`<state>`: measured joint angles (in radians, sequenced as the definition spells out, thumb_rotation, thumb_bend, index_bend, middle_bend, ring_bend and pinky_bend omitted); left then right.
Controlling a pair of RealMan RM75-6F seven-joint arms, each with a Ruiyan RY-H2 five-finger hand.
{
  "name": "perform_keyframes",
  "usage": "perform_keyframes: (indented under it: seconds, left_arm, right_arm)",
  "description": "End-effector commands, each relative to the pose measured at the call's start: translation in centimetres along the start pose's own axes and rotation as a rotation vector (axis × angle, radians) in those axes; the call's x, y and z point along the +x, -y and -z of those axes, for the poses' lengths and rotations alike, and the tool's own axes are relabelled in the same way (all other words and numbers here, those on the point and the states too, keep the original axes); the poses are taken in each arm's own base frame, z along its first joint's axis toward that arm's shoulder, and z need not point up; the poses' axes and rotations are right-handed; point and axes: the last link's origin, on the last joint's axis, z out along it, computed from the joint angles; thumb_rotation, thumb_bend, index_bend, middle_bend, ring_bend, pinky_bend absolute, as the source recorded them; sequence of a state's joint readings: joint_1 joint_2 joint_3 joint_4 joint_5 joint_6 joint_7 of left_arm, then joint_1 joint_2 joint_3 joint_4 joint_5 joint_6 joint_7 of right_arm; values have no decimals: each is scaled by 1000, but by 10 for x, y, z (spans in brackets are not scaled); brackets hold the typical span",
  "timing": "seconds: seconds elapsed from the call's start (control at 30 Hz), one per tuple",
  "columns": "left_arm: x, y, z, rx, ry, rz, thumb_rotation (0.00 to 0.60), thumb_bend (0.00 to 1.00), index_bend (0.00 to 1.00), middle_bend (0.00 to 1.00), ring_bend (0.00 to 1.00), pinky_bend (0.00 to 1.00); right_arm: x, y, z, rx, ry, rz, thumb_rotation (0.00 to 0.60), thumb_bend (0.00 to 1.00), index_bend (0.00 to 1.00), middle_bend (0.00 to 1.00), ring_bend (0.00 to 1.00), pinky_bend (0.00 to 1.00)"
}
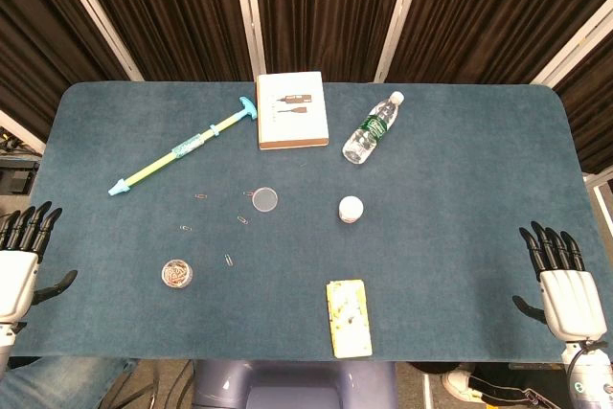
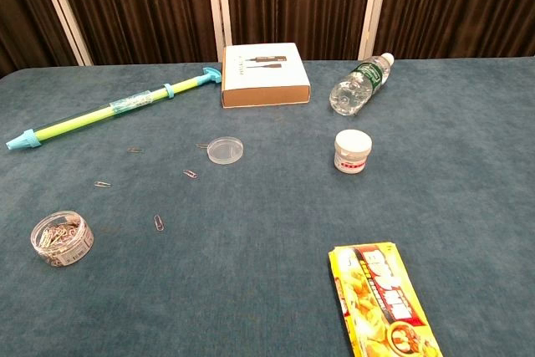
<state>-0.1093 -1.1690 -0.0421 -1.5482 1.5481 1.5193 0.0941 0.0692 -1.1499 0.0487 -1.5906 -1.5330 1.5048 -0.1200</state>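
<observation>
Snack packet: yellow foil-wrapped flat packet (image 2: 384, 298) lies at the near table edge, closest to the chest camera, between the two hands and well apart from both.
Clip tub: clear round plastic tub of paper clips (image 2: 61, 238) stands upright and uncovered, front left; it is one of the two items nearest the left hand.
Left hand: black-fingered left hand (image 1: 19, 261) hangs off the left table edge, fingers spread, holding and touching nothing.
Right hand: matching right hand (image 1: 565, 280) sits at the front right corner, fingers spread, holding nothing.
Progress: no item is gripped. The tub's clear round lid (image 2: 226, 150) lies apart from it, mid-table, and loose paper clips (image 2: 159, 222) are scattered on the cloth between the two.
Other items: small white jar with a red label (image 2: 352, 151) stands upright right of centre; clear plastic water bottle (image 2: 359, 85) lies on its side behind it; flat white cardboard box (image 2: 263, 74) is at the far edge; long yellow-and-blue plastic tube (image 2: 109, 113) lies slantwise, far left.
Surface: table covered in dark teal cloth (image 2: 468, 206).
Room: dark brown curtains with pale uprights (image 2: 125, 6) stand behind.
</observation>
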Motion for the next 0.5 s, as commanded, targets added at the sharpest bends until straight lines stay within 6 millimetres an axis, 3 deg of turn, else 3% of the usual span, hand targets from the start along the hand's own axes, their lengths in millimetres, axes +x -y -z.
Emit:
perform_keyframes:
  seconds: [0.03,0.27,0.4,0.5]
  left_arm:
    - [0,-1,0,-4,-2,-2,600,196,0,0,0,51]
    - [-7,1,-7,8,39,-7,600,199,0,0,0,51]
    - [-14,-1,-22,-15,67,-21,600,197,0,0,0,50]
    - [-17,3,-37,-20,93,-55,600,226,81,0,0,48]
  right_arm:
    - [0,0,0,-1,1,-1,600,0,0,0,0,0]
    - [2,-1,2,1,-2,-7,600,0,0,0,0,0]
    - [3,-1,2,6,-3,-14,600,0,0,0,0,0]
    - [2,0,0,9,3,-19,600,0,0,0,0,0]
